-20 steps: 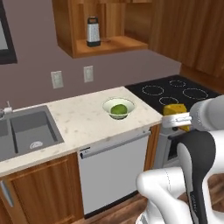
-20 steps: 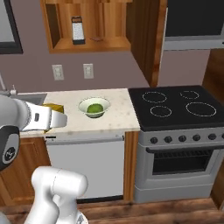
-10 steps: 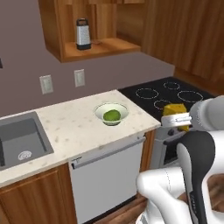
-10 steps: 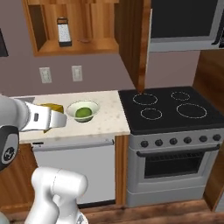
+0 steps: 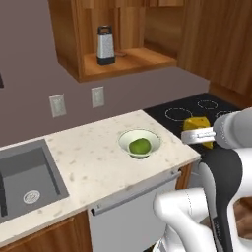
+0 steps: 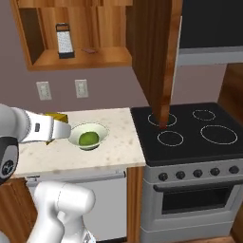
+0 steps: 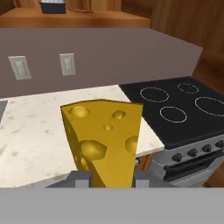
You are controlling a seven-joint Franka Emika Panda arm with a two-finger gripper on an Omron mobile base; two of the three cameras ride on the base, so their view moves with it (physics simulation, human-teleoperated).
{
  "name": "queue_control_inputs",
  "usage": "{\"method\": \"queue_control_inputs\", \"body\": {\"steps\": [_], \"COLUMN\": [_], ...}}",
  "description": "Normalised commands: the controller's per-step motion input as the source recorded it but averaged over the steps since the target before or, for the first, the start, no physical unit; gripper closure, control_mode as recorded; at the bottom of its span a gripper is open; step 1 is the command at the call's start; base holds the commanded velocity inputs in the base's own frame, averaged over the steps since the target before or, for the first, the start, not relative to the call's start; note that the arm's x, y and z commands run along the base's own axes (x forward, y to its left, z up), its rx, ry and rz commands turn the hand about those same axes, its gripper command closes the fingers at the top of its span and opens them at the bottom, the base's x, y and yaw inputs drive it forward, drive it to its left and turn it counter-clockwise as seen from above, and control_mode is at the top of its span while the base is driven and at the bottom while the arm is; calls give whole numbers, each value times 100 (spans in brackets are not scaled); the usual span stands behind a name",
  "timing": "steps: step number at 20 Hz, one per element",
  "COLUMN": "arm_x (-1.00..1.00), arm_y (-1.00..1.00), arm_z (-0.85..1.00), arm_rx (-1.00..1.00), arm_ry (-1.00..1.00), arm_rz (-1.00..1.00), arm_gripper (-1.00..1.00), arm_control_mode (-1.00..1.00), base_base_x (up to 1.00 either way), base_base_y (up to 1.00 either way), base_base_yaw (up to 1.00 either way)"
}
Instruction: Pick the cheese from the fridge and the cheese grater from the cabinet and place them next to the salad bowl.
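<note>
My gripper [image 7: 107,177] is shut on the cheese [image 7: 103,140], a yellow wedge with holes. From the left base the cheese [image 5: 197,124] sits in the gripper [image 5: 196,136] above the counter's right end, to the right of the salad bowl [image 5: 123,141]. From the right base the gripper [image 6: 60,129] holds the cheese [image 6: 57,116] just left of the bowl [image 6: 102,131], which contains a green ball. The cheese grater [image 5: 105,45] [image 6: 65,41] [image 7: 53,6] stands upright on the shelf of the cabinet [image 5: 129,61] [image 6: 81,58]. The fridge is out of view.
A black stove top [image 5: 198,107] [image 6: 190,130] adjoins the counter on the right. A steel sink [image 5: 24,182] lies at the counter's left. Two wall outlets [image 6: 81,88] sit under the cabinet. A tall wood panel [image 6: 154,57] hangs beside the cabinet.
Both base views have shifted, so the camera moved; the counter and bowl now look nearer and larger. The cheese stays in the shut gripper.
</note>
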Motion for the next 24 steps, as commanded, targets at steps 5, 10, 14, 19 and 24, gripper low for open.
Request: {"method": "queue_control_inputs", "body": {"steps": [5,10,14,19,24], "arm_x": [0,0,0,0,0], "arm_y": [0,0,0,0,0], "arm_z": [0,0,0,0,0], "arm_rx": [0,0,0,0,0], "arm_ry": [0,0,0,0,0], "arm_rz": [0,0,0,0,0], "arm_gripper": [100,100,100,100,100], "arm_control_mode": [100,100,100,100,100], "base_base_x": [100,92,78,74,46], "base_base_y": [-49,11,85,47,100], "base_base_yaw": [4,0,3,-3,-24]}}
